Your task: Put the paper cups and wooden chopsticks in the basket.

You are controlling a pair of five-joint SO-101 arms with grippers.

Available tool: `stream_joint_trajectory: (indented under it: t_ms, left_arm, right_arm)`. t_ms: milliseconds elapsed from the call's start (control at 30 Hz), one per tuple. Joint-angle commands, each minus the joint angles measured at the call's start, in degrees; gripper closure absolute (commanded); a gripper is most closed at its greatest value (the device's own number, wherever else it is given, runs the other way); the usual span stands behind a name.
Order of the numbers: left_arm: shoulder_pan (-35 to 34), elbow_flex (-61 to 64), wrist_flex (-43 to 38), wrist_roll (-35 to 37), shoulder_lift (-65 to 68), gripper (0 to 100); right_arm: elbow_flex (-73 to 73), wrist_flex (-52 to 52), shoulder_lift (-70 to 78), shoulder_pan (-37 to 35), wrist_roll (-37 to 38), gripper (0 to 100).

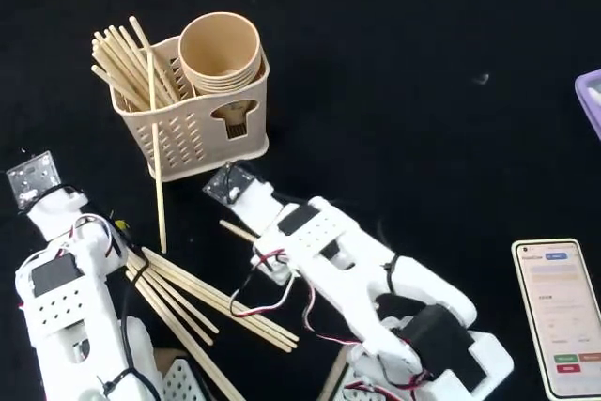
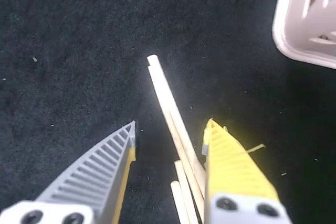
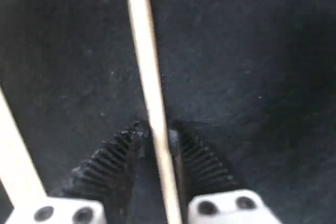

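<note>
My left fingers [image 2: 170,124] are part open, low over the black desk [image 1: 423,91], one grey and one yellow, and they grip nothing. The ends of the loose chopsticks [image 2: 163,90] lie between them, closer to the yellow one, and poke out a little past my tips. From there the bundle fans away across the desk toward my right arm, running under its red and white wires [image 1: 272,298].

Ahead of my left fingers, off to the yellow finger's side, stands the basket [image 1: 202,133]. The stacked paper cups [image 1: 221,49] sit in it, with a sheaf of upright chopsticks [image 1: 127,63] beside them. A leaning chopstick [image 1: 156,166] rests against the basket's front wall with its lower end in the air.

My right fingers [image 3: 156,127] are pressed in on a single chopstick [image 3: 144,51], which runs out past their tips; the basket is near, just ahead of them. Another stick [image 3: 16,150] lies just beside them on the desk.

Well away to the right of them a phone [image 1: 562,312] lies face up, and farther off a purple object [image 1: 592,100] shows at the desk's edge
</note>
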Motion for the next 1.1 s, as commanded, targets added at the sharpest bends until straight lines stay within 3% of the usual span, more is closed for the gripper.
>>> stream_joint_trajectory:
  t_ms: [0,233,500,600,867,1067]
  left_arm:
    - [-1.9,-2.9,0.1,0.3,-0.1,78]
    - [-1.6,-2.2,-0.3,0.4,-0.1,78]
    - [-1.6,-2.2,-0.3,0.5,-0.5,78]
    - [-1.6,-2.1,-0.4,0.5,-0.6,78]
    - [-1.6,-1.0,-1.8,0.6,-0.6,78]
    - [-1.5,-0.8,-1.8,0.6,-0.6,78]
  right_arm:
    - [-0.6,3.7,-5.6,-0.3,0.2,98.8]
    - [-0.7,13.9,-31.4,0.5,0.3,98.8]
    - [-8.5,14.1,-53.8,1.0,0.1,98.8]
    - [-15.2,6.4,-57.1,0.9,-3.7,98.8]
    - [-19.2,-30.5,-45.2,0.9,-16.1,98.7]
    - [-32.0,-37.4,-26.7,0.9,-22.5,98.7]
